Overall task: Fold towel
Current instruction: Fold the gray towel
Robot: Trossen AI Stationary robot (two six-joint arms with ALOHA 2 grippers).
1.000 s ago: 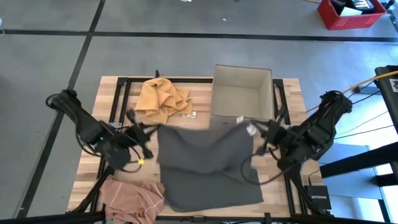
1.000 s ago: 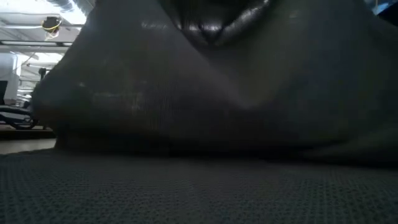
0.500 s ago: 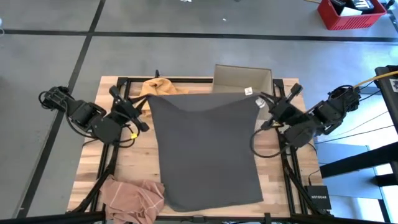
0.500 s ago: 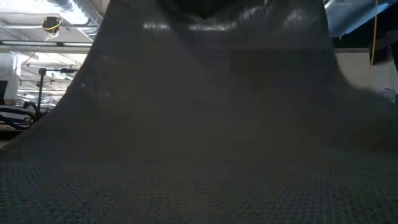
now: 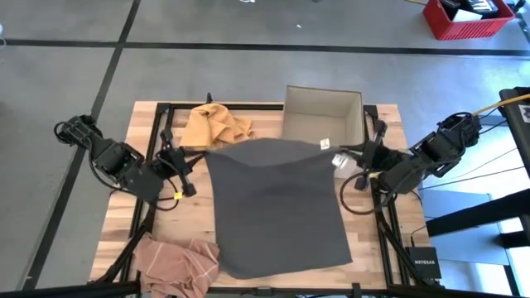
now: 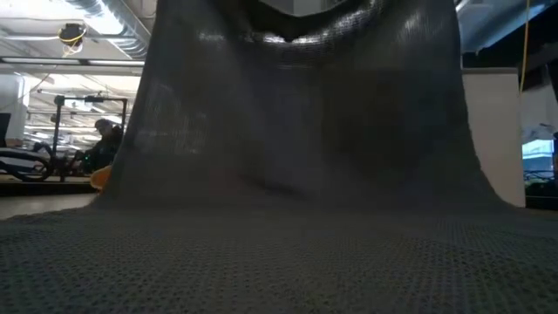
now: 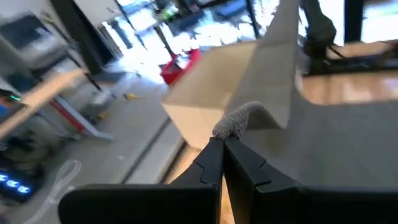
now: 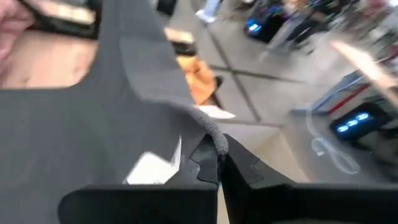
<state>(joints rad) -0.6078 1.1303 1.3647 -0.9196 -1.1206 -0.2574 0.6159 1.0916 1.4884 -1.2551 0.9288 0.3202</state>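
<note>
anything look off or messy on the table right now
Nothing damaged or spilled. The grey towel hangs slack between the left tool and right tool, its top edge sagging unevenly. An orange cloth and a pink cloth lie crumpled, the pink one overhanging the table's front edge.

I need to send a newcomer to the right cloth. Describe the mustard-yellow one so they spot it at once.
Start at the pale wooden slatted table and find the open beige cardboard box at its far edge. Just left of that box lies the crumpled mustard-yellow cloth. Its neighbours differ: the big dark grey towel is held up over mid-table, and the bunched pinkish cloth sits at the near-left corner.
</note>
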